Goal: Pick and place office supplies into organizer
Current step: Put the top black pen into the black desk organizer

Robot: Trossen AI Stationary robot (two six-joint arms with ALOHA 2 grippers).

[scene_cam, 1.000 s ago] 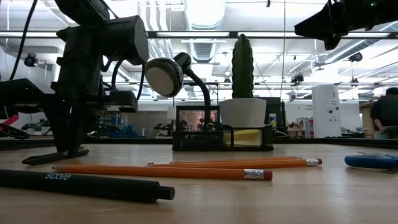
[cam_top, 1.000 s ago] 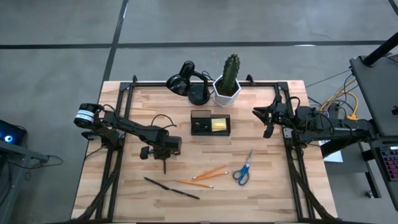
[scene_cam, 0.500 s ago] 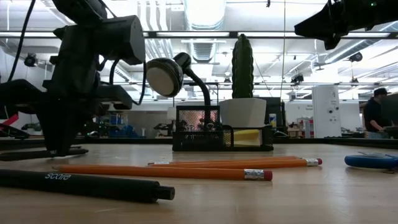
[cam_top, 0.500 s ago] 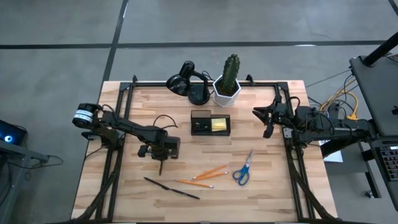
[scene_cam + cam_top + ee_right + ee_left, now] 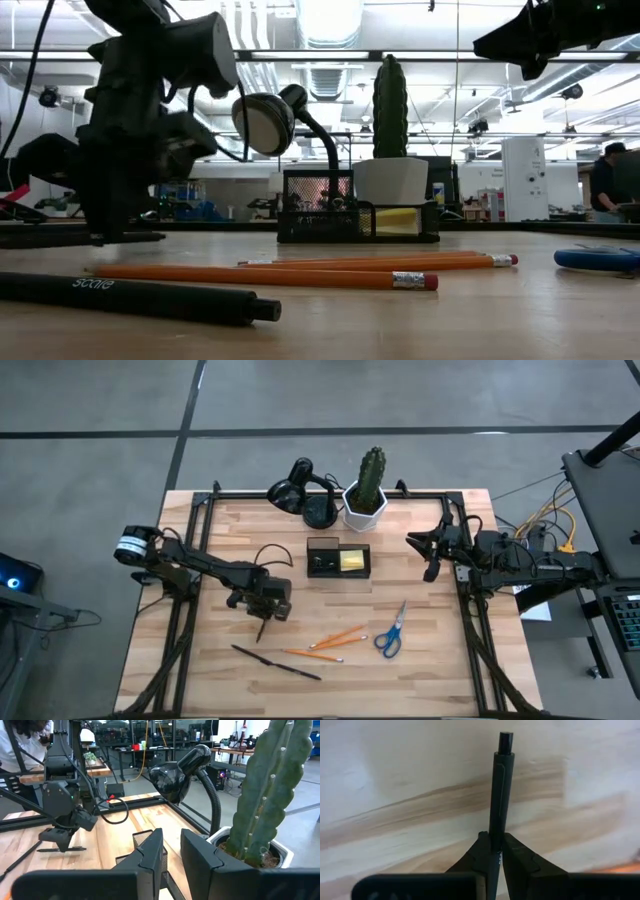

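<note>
**Left arm: pen in grip, bound for the organizer**

- Left gripper (image 5: 262, 622): low over the wooden table (image 5: 440, 660), in front of the organizer and a little toward the left edge. Its jaws are clamped on a thin dark pen (image 5: 496, 800); the wrist view shows the pen pinched between both fingers (image 5: 481, 854), about half its length sticking out ahead, above the wood.
- Right gripper (image 5: 430, 555): waits high at the right side of the table, jaws a little apart, holding nothing.
- Organizer (image 5: 338, 558): black tray near the table's middle, in front of the cactus pot (image 5: 365, 506) and lamp (image 5: 300, 490). The yellow sticky pad (image 5: 352, 561) already sits in its right compartment; small dark pieces lie in the left.
- Still on the table: second pen (image 5: 275, 661), three pencils (image 5: 336, 637), scissors (image 5: 391, 631), all near the front edge.

Handling note: the hold is near the middle, but the pen may still swing. Lift clear of the tray wall, carry slowly, line the pen up with a compartment, and release only when its tip is inside.
</note>
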